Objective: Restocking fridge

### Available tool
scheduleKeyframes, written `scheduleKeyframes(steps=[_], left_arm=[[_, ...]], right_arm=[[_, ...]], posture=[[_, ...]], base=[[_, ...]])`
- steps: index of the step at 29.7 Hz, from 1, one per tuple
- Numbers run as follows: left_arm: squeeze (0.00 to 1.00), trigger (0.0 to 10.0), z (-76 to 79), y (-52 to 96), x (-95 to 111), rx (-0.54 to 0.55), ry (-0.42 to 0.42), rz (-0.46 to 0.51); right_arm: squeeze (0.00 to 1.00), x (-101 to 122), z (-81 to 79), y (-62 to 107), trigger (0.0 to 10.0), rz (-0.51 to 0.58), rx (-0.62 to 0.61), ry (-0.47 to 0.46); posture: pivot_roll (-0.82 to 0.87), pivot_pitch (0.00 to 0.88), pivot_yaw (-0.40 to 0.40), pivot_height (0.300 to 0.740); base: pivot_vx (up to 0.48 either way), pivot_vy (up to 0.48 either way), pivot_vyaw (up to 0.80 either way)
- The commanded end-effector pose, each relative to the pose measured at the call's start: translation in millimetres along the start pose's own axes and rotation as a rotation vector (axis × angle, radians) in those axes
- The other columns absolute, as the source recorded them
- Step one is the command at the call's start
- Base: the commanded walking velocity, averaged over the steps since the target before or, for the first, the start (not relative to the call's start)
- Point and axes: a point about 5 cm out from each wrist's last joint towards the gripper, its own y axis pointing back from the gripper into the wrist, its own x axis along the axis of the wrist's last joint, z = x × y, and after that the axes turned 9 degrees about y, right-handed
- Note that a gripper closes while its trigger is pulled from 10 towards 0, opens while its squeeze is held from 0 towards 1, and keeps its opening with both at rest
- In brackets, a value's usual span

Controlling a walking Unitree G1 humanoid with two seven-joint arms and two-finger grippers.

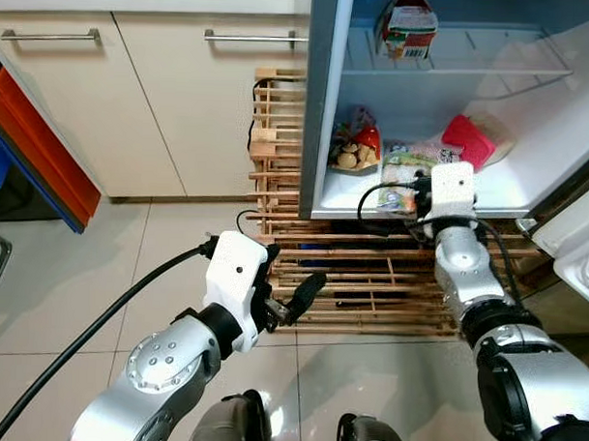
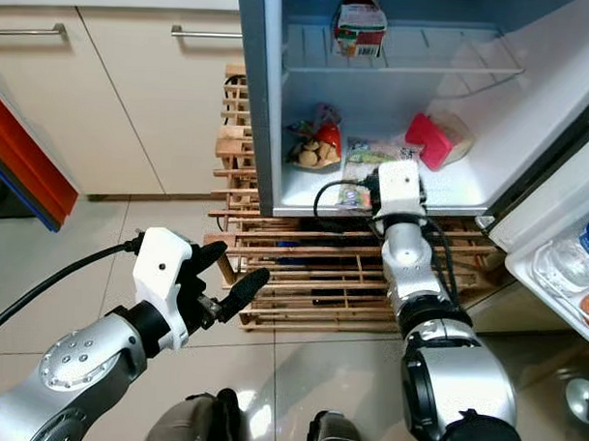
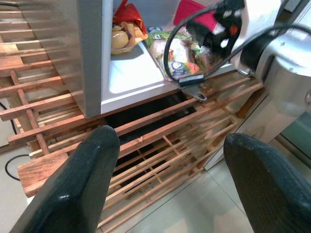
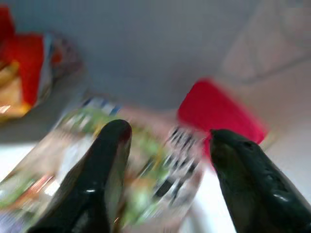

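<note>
Fridge point(image 1: 323, 105) open above wooden rack point(image 1: 370, 272). Right tool point(image 4: 165, 160) at bottom shelf edge, fingers spread either side of salad bag point(image 1: 405, 164), not gripping. Bag lies flat between net bag point(image 1: 353, 145) and red pack point(image 1: 469, 139). Carton point(image 1: 410, 26) on upper shelf. Left tool point(image 1: 294, 300) open, empty, over floor before rack.

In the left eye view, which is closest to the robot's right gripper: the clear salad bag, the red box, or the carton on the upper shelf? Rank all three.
1. Salad bag: on the fridge's bottom shelf, right at the right gripper.
2. Red box: same shelf, farther back, toward the robot's right.
3. Carton: up on the wire shelf, farthest.
</note>
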Motion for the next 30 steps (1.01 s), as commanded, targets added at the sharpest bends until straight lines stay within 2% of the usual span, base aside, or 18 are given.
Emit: scheduleKeyframes(steps=[1,2,7,11,12,15,19,22,23,26,30], left_arm=[[0.00,10.0,3.0,-0.4,1.0,-0.004,-0.002,0.001],[0.00,10.0,3.2,-0.9,1.2,-0.004,-0.001,0.003],[0.00,10.0,3.8,-2.2,1.3,-0.005,0.000,0.006],[0.00,10.0,3.6,-4.8,1.4,0.001,-0.001,0.016],[0.00,10.0,3.3,-5.3,1.7,0.002,-0.002,0.019],[0.00,10.0,1.6,-10.1,1.9,0.006,-0.010,0.035],[0.00,10.0,-1.4,-18.4,-2.6,-0.012,-0.039,0.028],[0.00,10.0,-6.1,-20.3,-4.3,-0.010,-0.049,0.021],[0.00,10.0,-12.2,-19.5,-4.9,-0.004,-0.060,0.014],[0.00,10.0,-16.9,-17.8,-3.1,0.002,-0.071,0.015],[0.00,10.0,-19.5,-16.6,-1.8,0.018,-0.076,0.030]], right_arm=[[1.00,7.3,6.0,-2.8,10.0,0.057,-0.018,0.082],[1.00,7.3,7.9,-3.3,10.0,0.060,-0.022,0.112],[1.00,4.9,10.5,-3.6,10.0,0.048,-0.028,0.144],[1.00,0.7,16.4,-0.2,10.0,0.048,-0.088,0.167],[0.00,0.2,16.9,2.0,10.0,0.062,-0.098,0.167],[0.00,-5.9,14.6,12.3,10.0,0.085,-0.109,0.132],[0.00,-18.3,6.3,30.1,10.0,0.045,-0.129,0.013],[0.00,-22.2,-2.5,38.7,10.0,0.023,-0.124,-0.039],[0.00,-27.8,-11.0,46.6,10.0,-0.010,-0.122,-0.077],[0.00,-32.8,-20.0,48.7,10.0,-0.068,-0.123,-0.159],[0.00,-35.0,-28.5,46.1,10.0,-0.198,-0.164,-0.368]], posture=[[0.05,0.220,0.022,0.740],[0.05,0.219,0.021,0.740],[0.04,0.217,0.013,0.740],[0.04,0.208,-0.007,0.740],[0.03,0.207,-0.009,0.740],[0.01,0.190,-0.016,0.740],[-0.02,0.168,-0.019,0.740],[-0.02,0.154,-0.017,0.740],[-0.02,0.149,-0.013,0.740],[-0.01,0.145,-0.014,0.740],[0.00,0.147,-0.024,0.740]], base=[[0.000,0.000,0.00],[0.000,0.000,0.00],[0.000,0.000,0.00],[0.000,0.000,0.00],[0.000,0.000,0.00],[0.000,0.000,0.00],[0.000,0.000,0.00],[0.000,0.000,0.00],[0.000,0.000,0.00],[0.000,0.000,0.00],[0.000,0.000,0.00]])
